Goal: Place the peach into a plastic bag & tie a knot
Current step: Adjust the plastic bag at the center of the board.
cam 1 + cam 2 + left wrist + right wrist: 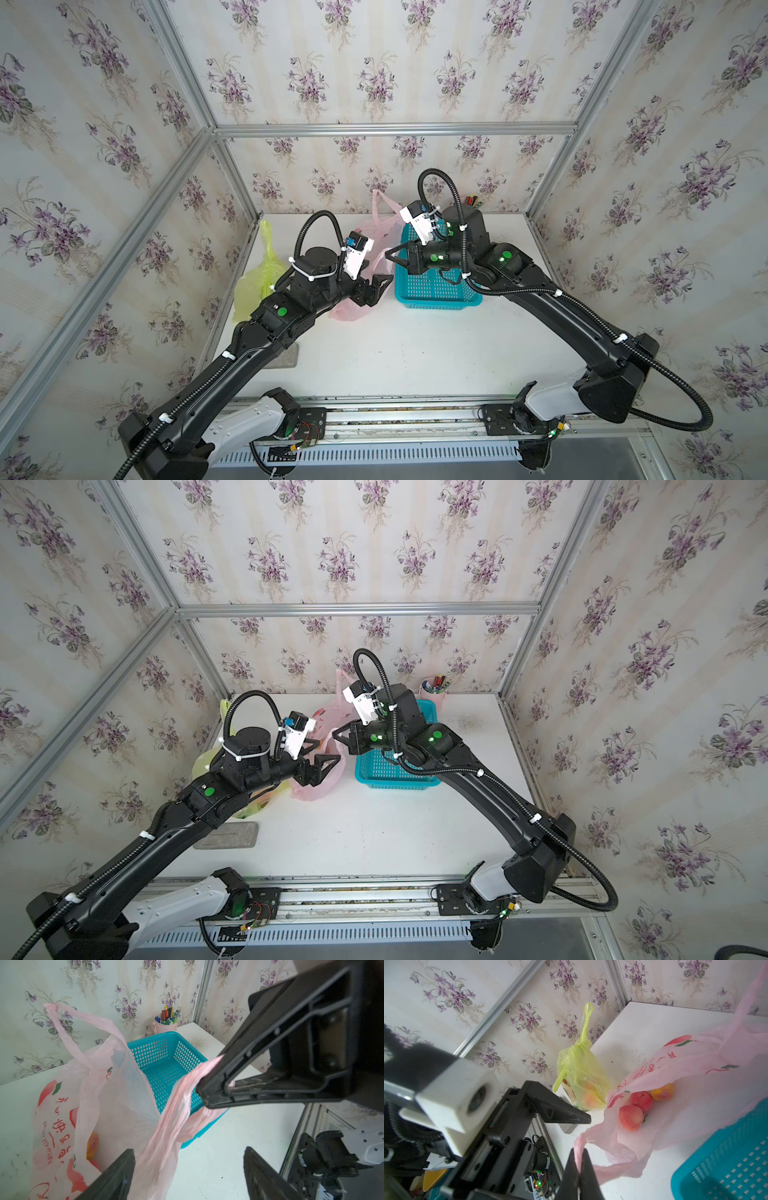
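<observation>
A grey pad [226, 835] lies near the bench's [415, 357] front-left corner. Beyond it, mid-bench, the left hand [376, 289] hovers with fingers spread wide, gripping nothing, at the pink plastic bag [353, 309]. Facing it, the right hand [579, 1164] is clamped tight on one twisted handle [178, 1105] of the bag, held taut above the bench. Inside the gaping bag a peach [631, 1118] rests with two others close beside it. A teal basket [432, 286] sits just right of the bag. A yellow-green bag [253, 286], fruit showing through, stands at the left edge. A pink pen cup [434, 692] stands at the far edge.
</observation>
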Tool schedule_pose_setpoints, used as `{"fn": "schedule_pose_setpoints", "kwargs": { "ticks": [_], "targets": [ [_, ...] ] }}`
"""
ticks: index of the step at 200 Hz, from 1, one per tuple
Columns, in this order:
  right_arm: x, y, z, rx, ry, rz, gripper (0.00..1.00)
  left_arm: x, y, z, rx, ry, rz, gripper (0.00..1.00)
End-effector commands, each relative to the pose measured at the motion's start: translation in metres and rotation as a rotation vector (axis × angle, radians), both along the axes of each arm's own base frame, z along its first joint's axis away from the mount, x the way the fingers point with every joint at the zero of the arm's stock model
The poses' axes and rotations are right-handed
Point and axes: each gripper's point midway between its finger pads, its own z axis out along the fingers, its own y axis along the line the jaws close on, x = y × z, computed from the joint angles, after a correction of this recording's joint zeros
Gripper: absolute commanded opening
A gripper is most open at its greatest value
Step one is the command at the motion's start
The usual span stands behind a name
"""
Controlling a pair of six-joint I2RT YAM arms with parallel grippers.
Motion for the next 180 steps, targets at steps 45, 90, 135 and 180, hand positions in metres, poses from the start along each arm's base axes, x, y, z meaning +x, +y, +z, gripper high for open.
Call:
{"fn": "schedule_pose_setpoints", "kwargs": {
  "ticks": [45, 90, 135, 180],
  "targets": [
    [-0.007, 0.022, 0.01, 0.058, 0.041, 0.039, 0.0, 0.025, 0.01, 0.015, -0.019, -0.141, 0.182, 0.66],
    [-0.009, 0.024, 0.012, 0.074, 0.048, 0.055, 0.0, 0.028, 0.007, 0.013, -0.049, -0.154, 0.18, 0.25],
    [0.044, -0.001, 0.028, 0.02, -0.079, -0.149, 0.64, 0.015, 0.011, 0.008, -0.068, -0.149, 0.158, 0.0],
    [0.165, -0.031, -0.002, -0.256, -0.222, -0.462, 0.81, -0.002, 0.004, -0.005, -0.101, -0.099, 0.08, 0.0]
  ]
}}
